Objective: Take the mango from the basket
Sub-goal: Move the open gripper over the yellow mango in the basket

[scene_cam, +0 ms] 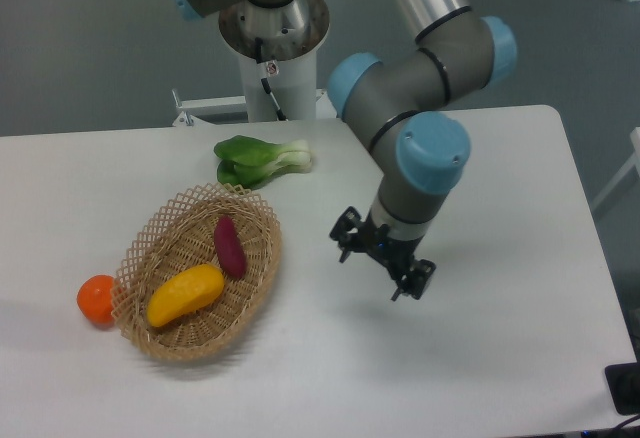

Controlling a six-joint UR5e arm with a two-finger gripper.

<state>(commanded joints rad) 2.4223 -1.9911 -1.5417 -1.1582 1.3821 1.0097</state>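
The yellow-orange mango (186, 294) lies in the lower left part of the tan wicker basket (161, 231), beside a small dark purple sweet potato (229, 247). My gripper (382, 265) hangs over the bare table to the right of the basket, well apart from the mango. Its two fingers stand spread with nothing between them, so it is open.
A round orange (97, 298) rests on the table against the basket's left side. A green bok choy (260, 160) lies behind the basket. The robot's base column (272, 58) stands at the table's back edge. A dark object (624, 388) sits at the lower right corner.
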